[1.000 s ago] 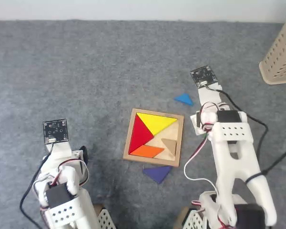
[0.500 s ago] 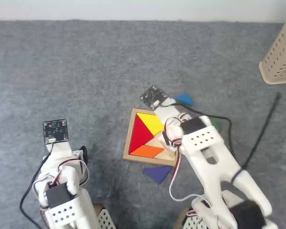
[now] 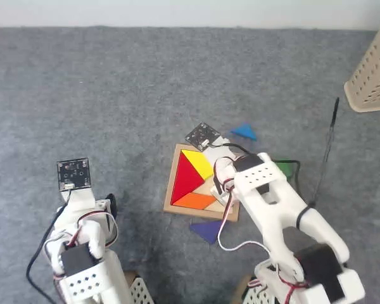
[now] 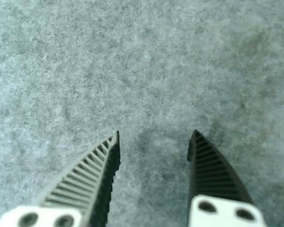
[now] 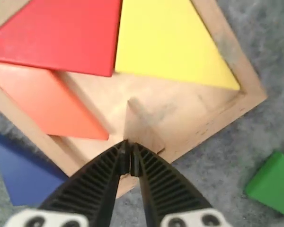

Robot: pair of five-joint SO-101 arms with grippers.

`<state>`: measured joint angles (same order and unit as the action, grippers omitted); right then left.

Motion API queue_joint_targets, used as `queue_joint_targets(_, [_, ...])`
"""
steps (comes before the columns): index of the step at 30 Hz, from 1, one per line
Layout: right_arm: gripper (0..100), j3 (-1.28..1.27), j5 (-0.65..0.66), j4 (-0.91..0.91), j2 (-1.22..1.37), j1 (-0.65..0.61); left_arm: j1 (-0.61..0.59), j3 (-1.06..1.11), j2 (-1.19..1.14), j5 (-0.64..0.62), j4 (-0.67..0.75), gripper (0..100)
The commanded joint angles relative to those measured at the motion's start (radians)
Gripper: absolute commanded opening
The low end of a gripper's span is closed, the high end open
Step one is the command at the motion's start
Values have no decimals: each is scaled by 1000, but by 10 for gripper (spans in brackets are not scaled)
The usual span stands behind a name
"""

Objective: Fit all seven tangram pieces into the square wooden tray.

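The square wooden tray (image 3: 172, 183) lies mid-carpet and holds a red triangle (image 5: 61, 33), a yellow triangle (image 5: 170, 42), an orange piece (image 5: 52, 106) and a plain wood triangle (image 5: 142, 125). My right gripper (image 5: 130, 153) is shut, its tips at the near corner of the wood triangle, with the right arm (image 3: 266, 190) stretched over the tray's right side. Outside the tray lie a dark blue triangle (image 3: 209, 230), a small blue triangle (image 3: 244, 132) and a green piece (image 3: 284, 168). My left gripper (image 4: 154, 142) stands open over bare carpet at the lower left, far from the tray.
A beige slatted basket (image 3: 373, 69) stands at the far right edge. A black cable (image 3: 326, 152) arcs up beside the right arm. Grey carpet (image 3: 114, 95) spreads open to the left of and behind the tray.
The right arm has swung left from beside the tray to over it, uncovering the green piece on the carpet. The left arm has stayed still.
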<state>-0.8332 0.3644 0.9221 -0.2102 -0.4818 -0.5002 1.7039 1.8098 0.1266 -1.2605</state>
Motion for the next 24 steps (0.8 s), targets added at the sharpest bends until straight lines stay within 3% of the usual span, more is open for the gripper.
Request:
queue_joint_targets(1, [6, 14, 5, -58, 41, -8, 0, -19, 12, -9, -3, 225])
queue_joint_targets(13, [6, 94, 402, -15, 111, -47, 0, -19, 12, -9, -3, 225])
queue_joint_targets(24, [6, 55, 531, -5, 16, -193, 0, -19, 12, -9, -3, 225])
